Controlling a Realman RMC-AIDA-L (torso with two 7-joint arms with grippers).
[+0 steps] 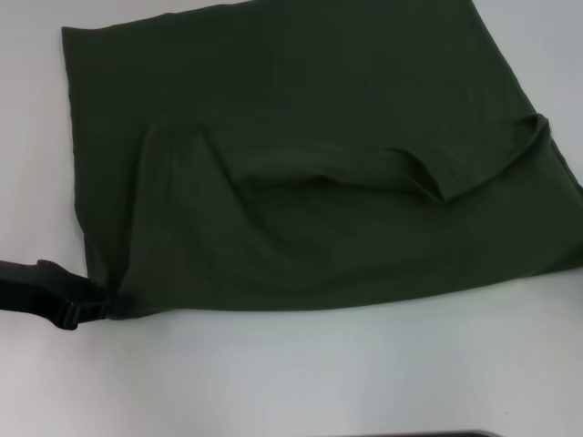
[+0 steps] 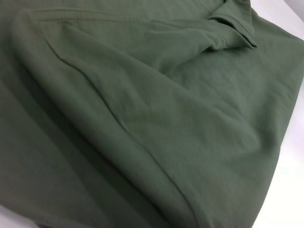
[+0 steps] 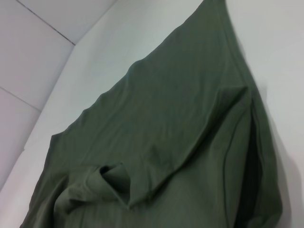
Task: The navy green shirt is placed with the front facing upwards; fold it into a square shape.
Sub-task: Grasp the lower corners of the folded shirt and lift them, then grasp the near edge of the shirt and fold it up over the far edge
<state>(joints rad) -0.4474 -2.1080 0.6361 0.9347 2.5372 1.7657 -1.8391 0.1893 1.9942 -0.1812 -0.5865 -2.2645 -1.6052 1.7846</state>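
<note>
Across the far half of the white tabletop (image 1: 301, 373), one navy green shirt (image 1: 328, 182) is lying partly folded, plain cloth up, a sleeve flap doubled over its middle. One gripper, the left gripper (image 1: 102, 302), is holding the shirt's near-left corner, and the right gripper is showing nowhere.

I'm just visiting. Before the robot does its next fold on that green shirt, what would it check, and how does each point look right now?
1. Left gripper at the near left corner of the navy green shirt: ok.
2. Grip on the cloth: ok, the left gripper holds the corner.
3. Right gripper in sight: not ok, no view shows it.
4. Shirt lying flat: not ok, a raised ridge crosses the middle.
5. Shape square: not ok, edges slant and the near layer bunches.
6. Table in front bare for working: ok.
</note>
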